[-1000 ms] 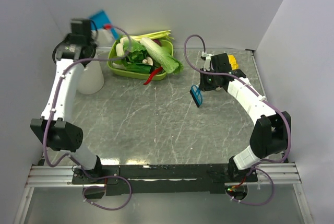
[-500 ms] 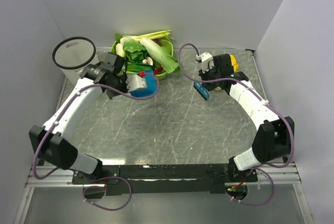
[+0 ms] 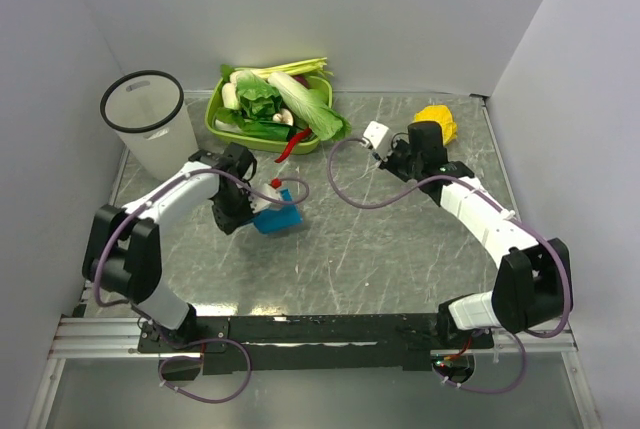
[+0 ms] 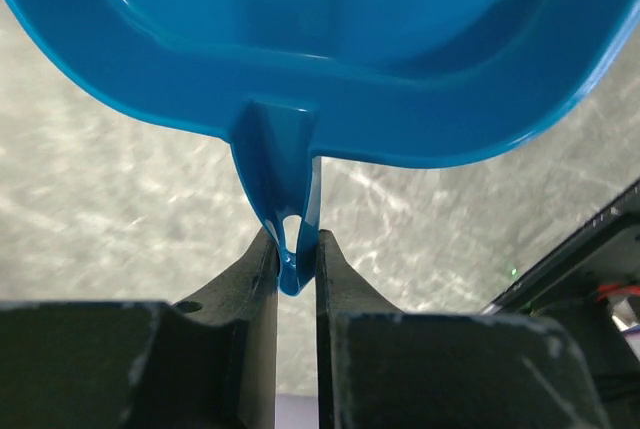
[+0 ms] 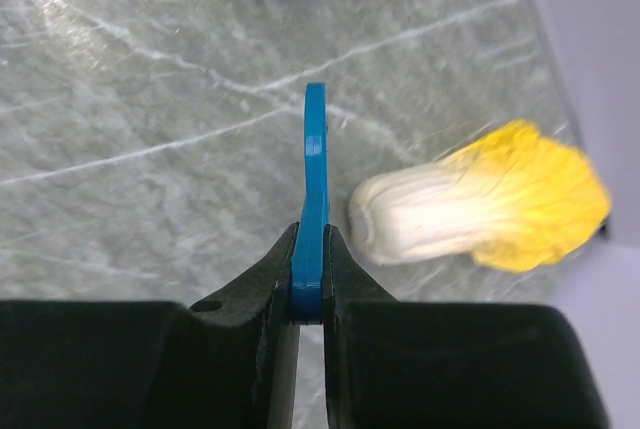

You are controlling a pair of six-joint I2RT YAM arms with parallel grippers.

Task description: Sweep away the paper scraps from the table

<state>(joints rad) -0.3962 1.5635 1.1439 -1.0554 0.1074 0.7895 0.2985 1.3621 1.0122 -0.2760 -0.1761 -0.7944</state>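
My left claw [image 4: 295, 249] is pinched tight on the little handle tab of the scoop-shaped blue plastic dustpan [image 4: 330, 49]. From the wrist cam the pan fans out ahead of the fingers, over the grey-green marble-patterned table [image 4: 100, 199]. From the top cam that dustpan [image 3: 280, 217] sits left of centre on the table [image 3: 380, 249], just in front of the left claw [image 3: 243, 207]. Honestly can't tell if its lip is touching the surface. My right claw [image 5: 310, 249] is clamped on a flat blue plastic tool [image 5: 316, 159] that I only see edge-on, sticking straight out past the fingertips. Just right of its tip lies a yellow-and-white cabbage-shaped vegetable [image 5: 480, 204] on the marble. Overhead, the right claw [image 3: 398, 157] hangs near the far right corner, with that vegetable [image 3: 436, 121] beside it by the wall. Further out on the left there's a lime-green tray [image 3: 213, 121] of leafy greens and a white round bin with a black rim [image 3: 145, 119]. Can't tell from these views where the paper scraps are.
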